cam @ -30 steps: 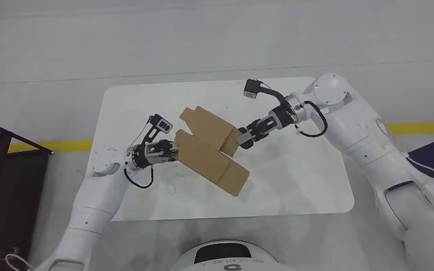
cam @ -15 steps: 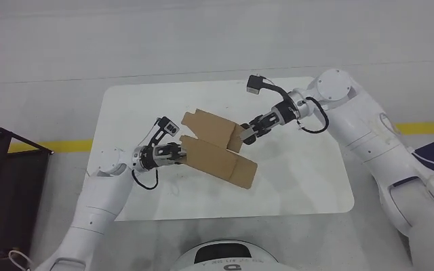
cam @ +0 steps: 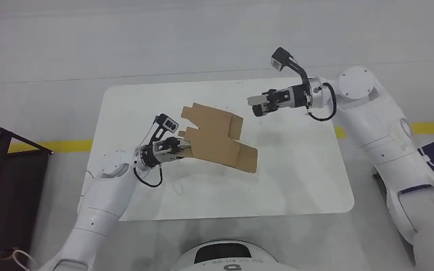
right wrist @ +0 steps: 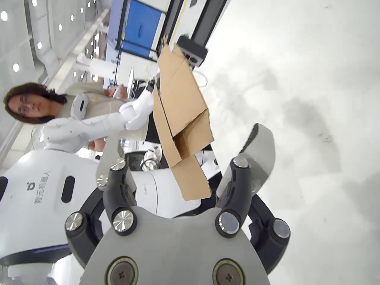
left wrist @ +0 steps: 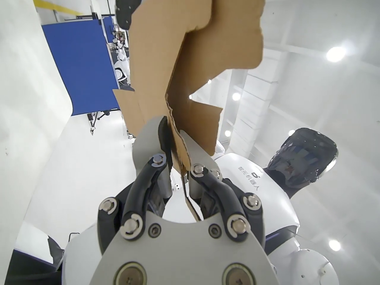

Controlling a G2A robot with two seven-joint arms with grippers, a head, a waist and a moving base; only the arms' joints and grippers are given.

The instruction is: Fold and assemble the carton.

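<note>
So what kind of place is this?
Likely a robot lab or test hall, not a home. The carton is held over a plain white table, a yellow line marks the floor, and there are blue screens and high ceiling lights.

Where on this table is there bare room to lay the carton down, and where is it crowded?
Bare: the table between the carton and its right end, and the strip along the robot's edge. Crowded: the middle-left, where the left gripper holds the carton.
</note>
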